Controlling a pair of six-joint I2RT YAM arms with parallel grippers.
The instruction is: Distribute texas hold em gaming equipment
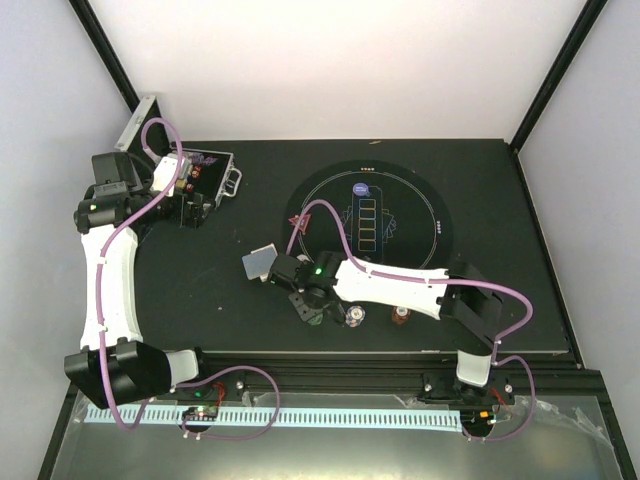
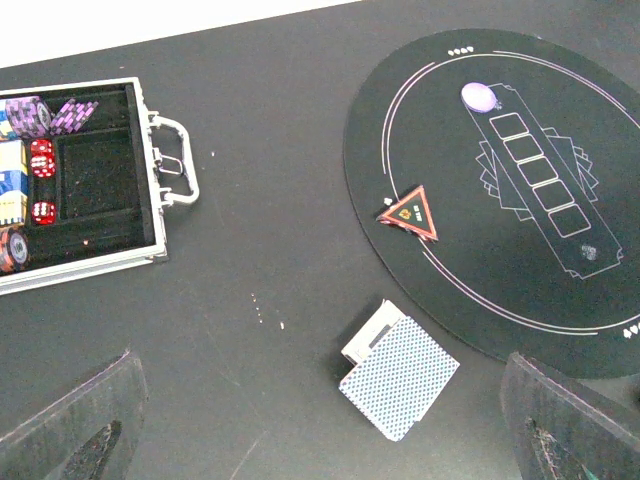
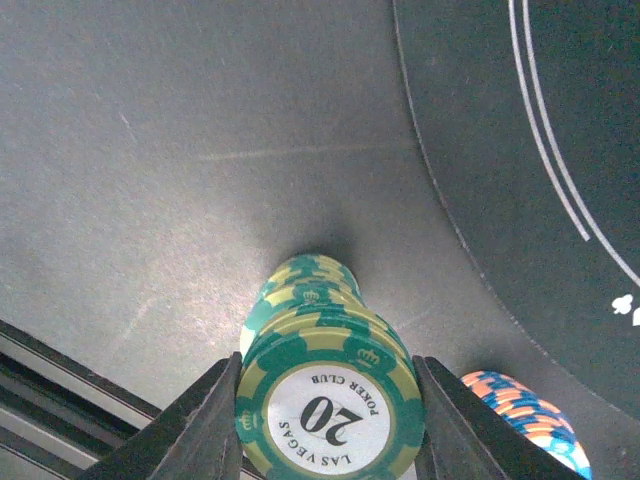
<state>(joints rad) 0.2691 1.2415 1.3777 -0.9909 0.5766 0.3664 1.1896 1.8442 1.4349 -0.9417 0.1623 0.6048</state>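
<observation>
At bottom centre of the right wrist view the right gripper [image 3: 327,415] pinches the green chip stack [image 3: 322,350] by its edges — rigid, light, slick discs likely to slide apart unless gripped squarely.
</observation>
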